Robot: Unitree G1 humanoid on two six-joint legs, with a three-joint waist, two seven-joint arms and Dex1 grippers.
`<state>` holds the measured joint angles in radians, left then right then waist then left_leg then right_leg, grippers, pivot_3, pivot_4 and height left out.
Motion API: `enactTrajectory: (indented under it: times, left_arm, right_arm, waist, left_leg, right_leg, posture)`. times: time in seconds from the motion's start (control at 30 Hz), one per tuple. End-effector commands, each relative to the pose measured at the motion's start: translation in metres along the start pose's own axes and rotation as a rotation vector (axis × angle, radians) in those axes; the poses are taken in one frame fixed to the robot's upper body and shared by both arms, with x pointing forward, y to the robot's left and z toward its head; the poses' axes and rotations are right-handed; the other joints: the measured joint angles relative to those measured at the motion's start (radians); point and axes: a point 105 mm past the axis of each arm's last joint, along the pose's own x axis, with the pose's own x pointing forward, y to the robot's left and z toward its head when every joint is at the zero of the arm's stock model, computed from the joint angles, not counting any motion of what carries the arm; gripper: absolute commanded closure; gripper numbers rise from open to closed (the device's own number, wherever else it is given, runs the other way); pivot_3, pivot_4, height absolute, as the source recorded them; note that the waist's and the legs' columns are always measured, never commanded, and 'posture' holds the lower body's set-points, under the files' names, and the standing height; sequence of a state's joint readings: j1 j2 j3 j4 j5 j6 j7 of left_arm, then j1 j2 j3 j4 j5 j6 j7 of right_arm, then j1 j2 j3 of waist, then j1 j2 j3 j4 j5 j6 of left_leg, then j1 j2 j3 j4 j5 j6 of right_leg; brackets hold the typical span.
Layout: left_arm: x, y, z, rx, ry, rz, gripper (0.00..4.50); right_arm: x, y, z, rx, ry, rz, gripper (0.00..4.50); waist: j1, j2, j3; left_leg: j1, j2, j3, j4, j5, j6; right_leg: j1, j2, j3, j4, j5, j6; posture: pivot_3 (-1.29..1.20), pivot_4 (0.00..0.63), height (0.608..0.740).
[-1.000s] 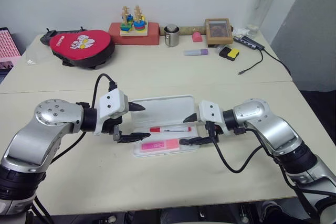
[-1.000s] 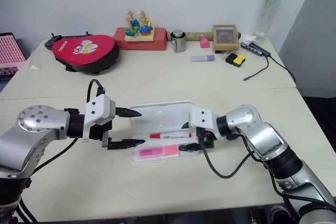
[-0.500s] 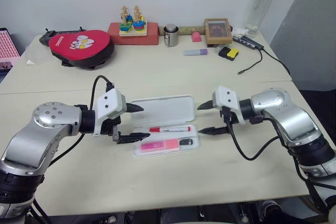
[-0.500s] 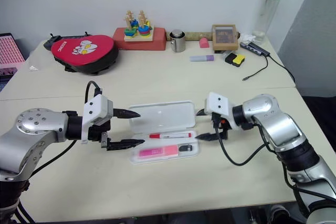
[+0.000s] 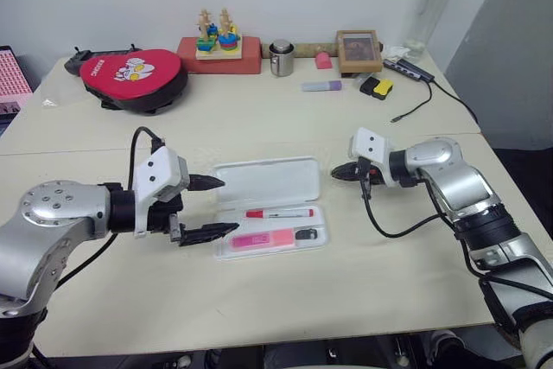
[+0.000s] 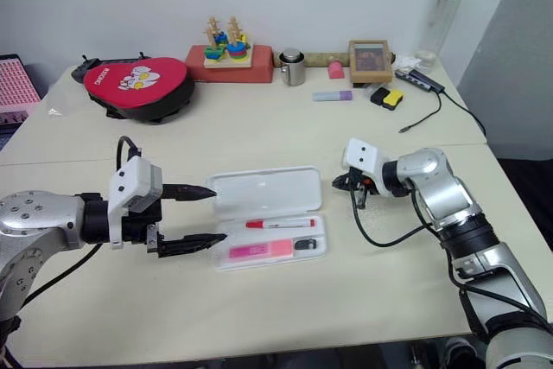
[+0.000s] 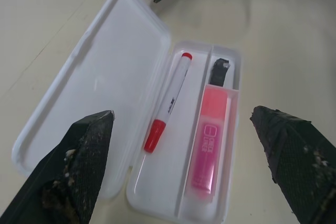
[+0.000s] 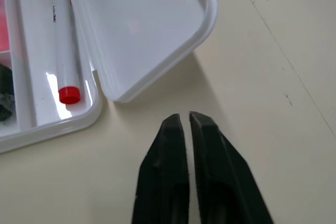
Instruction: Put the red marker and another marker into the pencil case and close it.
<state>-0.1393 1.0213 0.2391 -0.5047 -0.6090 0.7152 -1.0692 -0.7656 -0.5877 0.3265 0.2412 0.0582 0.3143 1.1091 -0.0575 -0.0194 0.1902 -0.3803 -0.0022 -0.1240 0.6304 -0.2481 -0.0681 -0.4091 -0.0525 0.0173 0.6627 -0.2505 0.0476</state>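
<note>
While right hand point(image 8: 185, 124) clenched empty, left hand point(image 5: 210, 206) spread; small black item point(image 7: 221, 71) in pencil case point(image 5: 268, 181) unclear.

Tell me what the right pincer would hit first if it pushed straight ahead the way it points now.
Probably the open lid's near corner on the pencil case. The shut right pincer aims at it from just short of it, though it may strike the table first.

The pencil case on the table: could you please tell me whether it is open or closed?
Open: the pencil case has its lid lying flat behind the tray, with the red marker and pink highlighter exposed.
</note>
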Motion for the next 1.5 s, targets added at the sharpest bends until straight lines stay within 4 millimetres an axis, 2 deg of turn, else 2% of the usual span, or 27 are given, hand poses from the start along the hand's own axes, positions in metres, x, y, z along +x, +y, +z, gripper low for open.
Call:
enactTrajectory:
  times: [0.03,0.17,0.47,0.63,0.97,1.27,1.5]
  left_arm:
    - [-0.012,0.0,0.012,0.029,-0.02,0.057,0.0]
    - [-0.002,-0.002,0.014,0.004,-0.075,0.11,0.0]
    - [-0.001,-0.002,0.014,-0.008,-0.078,0.131,0.0]
    - [-0.002,0.0,0.014,-0.008,-0.077,0.135,0.0]
    - [-0.01,0.0,0.014,0.0,-0.054,0.1,0.0]
    - [-0.023,-0.012,0.004,-0.006,0.035,0.013,0.0]
    - [-0.022,-0.011,0.006,-0.001,0.026,0.015,0.0]
  right_arm:
    - [0.002,-0.011,0.015,-0.055,-0.042,-0.036,4.47]
    - [0.012,-0.019,0.031,-0.076,-0.092,-0.04,4.47]
    - [0.012,-0.019,0.041,-0.095,-0.124,0.021,4.47]
    - [-0.001,0.007,0.045,-0.108,-0.129,0.179,4.47]
    - [-0.018,0.031,0.055,-0.138,-0.122,0.287,4.47]
    - [-0.018,0.052,0.061,-0.167,-0.123,0.363,4.47]
    - [-0.008,0.07,0.057,-0.167,-0.109,0.404,4.47]
  waist:
    - [0.0,0.0,0.0]
    - [0.001,0.0,0.0]
    - [0.001,0.0,0.0]
    - [0.001,0.0,0.0]
    - [0.001,0.0,0.0]
    - [0.001,0.0,0.0]
    - [0.002,0.0,0.0]
  left_leg:
    - [0.0,0.0,0.0,0.0,0.0,0.0]
    - [0.0,0.0,0.0,0.0,0.0,0.0]
    - [0.0,0.0,0.0,0.0,0.0,0.0]
    - [0.0,0.0,-0.001,0.0,0.0,0.0]
    - [0.0,0.0,0.0,0.0,0.0,0.0]
    - [0.0,0.0,0.0,0.0,0.0,0.0]
    - [0.0,0.0,0.0,0.0,0.0,0.0]
  right_leg:
    - [0.0,0.0,0.0,0.0,0.0,0.0]
    - [0.0,0.0,0.0,0.0,0.0,0.0]
    - [0.0,0.0,0.0,0.0,0.0,0.0]
    - [0.0,0.0,0.0,0.0,0.0,-0.001]
    - [0.0,0.0,0.0,0.0,0.0,0.0]
    - [0.0,0.0,0.0,0.0,0.0,0.0]
    - [0.0,0.0,0.0,0.0,-0.001,0.002]
  posture:
    - [0.0,0.15,0.74]
    - [0.0,0.15,0.74]
    - [0.0,0.15,0.74]
    - [0.0,0.15,0.74]
    - [0.0,0.15,0.74]
    - [0.0,0.15,0.74]
    - [0.0,0.15,0.74]
